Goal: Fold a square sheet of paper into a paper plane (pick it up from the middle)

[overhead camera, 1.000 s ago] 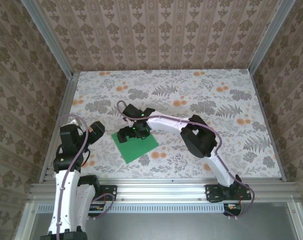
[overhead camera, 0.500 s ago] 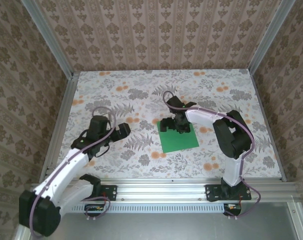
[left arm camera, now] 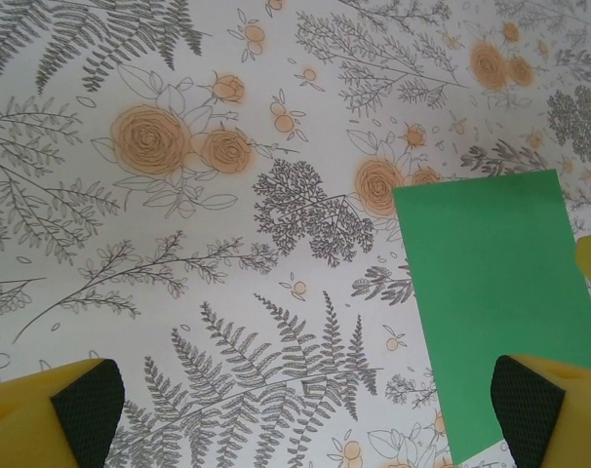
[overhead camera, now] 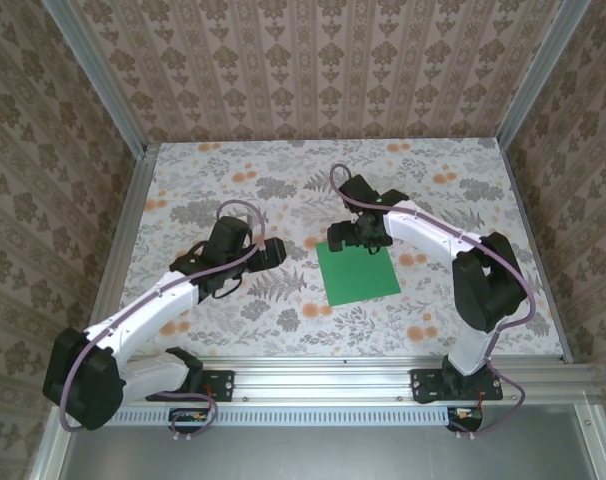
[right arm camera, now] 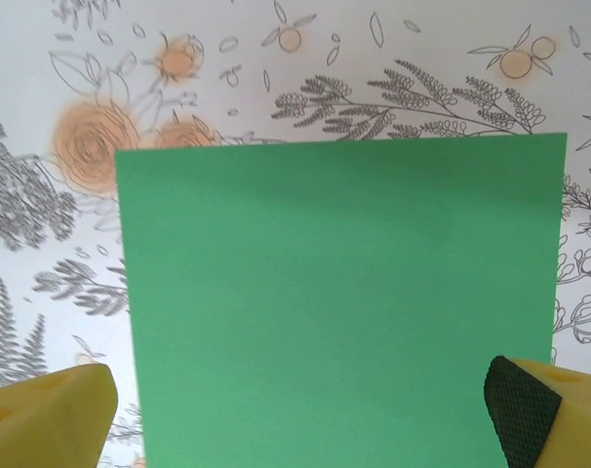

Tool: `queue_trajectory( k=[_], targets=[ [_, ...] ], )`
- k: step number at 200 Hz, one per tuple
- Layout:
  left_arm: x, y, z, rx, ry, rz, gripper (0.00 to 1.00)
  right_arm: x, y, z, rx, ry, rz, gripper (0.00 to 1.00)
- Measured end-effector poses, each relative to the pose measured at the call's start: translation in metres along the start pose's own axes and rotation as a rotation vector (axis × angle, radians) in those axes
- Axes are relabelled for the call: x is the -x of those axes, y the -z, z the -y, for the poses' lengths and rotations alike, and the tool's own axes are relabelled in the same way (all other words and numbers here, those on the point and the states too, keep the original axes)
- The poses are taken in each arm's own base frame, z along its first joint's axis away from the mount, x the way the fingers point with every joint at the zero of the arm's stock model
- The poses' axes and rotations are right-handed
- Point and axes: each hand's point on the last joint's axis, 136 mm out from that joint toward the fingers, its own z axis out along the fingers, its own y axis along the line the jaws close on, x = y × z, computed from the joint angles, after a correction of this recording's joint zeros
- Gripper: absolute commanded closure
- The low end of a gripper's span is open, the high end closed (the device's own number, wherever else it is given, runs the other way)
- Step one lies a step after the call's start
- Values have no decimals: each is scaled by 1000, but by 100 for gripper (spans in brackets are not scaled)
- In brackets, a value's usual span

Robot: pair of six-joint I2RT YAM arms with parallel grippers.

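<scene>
Nearest the rail, the two arm bases stand well apart, and both arms reach inward over the table (overhead camera: 433,190).

The left gripper (overhead camera: 268,252) hangs above bare floral surface, just to the left of the square sheet of paper (overhead camera: 358,270). Its jaws stand fully apart and hold nothing. In its wrist view one pad (left arm camera: 86,409) is over the tabletop and the other is over the sheet's near-side margin.

The sheet lies flat near the table's centre, slightly skewed to the table edges. It is uncreased, so no fold has been made.

Beyond it, the right gripper (overhead camera: 355,237) sits over the sheet's far edge. Its jaws are also wide, spanning nearly the sheet's full width in the wrist view, with nothing between them but flat paper. Whether the pads (right arm camera: 520,409) touch the paper I cannot tell.

Hazards noted:
- The paper is thin and flush to the surface. A pinch at the middle may buckle it unevenly and leave stray creases that spoil the later folds.
- Fingers pressing down could push the sheet along the table instead of lifting it.
- Both grippers are close to the same small sheet. Closing in together risks contact between them, or a tear if they pull apart.
</scene>
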Motion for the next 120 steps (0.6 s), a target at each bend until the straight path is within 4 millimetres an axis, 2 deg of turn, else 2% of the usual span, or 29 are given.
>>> queue_trajectory(
  k=[36,57,86,120],
  targets=[
    [-6,-13,18,-14,-33,-40,0,-35,-17,5,-9,106,-98,6],
    [-10,-22,28,-19,-42,-65,0,-37,-21,1,-7,124,-124,7],
    [-15,-35,39,-7,-35,-97,0,-40,-36,-1,-24,134,-176,7],
    [-19,-44,40,13,-12,-114,0,-44,-41,1,-37,135,-211,7]
  ],
)
